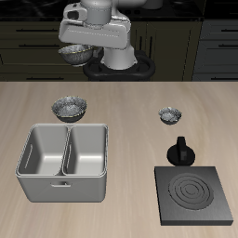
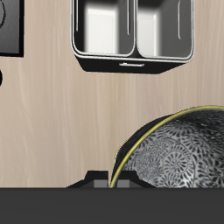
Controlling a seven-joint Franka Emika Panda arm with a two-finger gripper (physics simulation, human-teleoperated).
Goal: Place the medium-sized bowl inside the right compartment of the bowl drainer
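My gripper (image 1: 74, 48) is raised high above the back of the table and is shut on the rim of the medium-sized bowl (image 1: 76, 54), a dark-grey speckled bowl. In the wrist view the bowl (image 2: 175, 153) fills the close foreground with its patterned inside and yellowish rim, right at my gripper (image 2: 114, 180). The bowl drainer (image 1: 63, 177), a light-grey tub with a centre wall, stands near the table's front edge. Both its bins look empty. It also shows in the wrist view (image 2: 131, 63), well away from the held bowl.
A wider grey bowl (image 1: 70, 110) sits just behind the drainer. The smallest grey bowl (image 1: 169, 114) sits mid-table. A black control knob (image 1: 180, 152) stands behind a black stove plate (image 1: 193, 195), which also shows in the wrist view (image 2: 7, 26).
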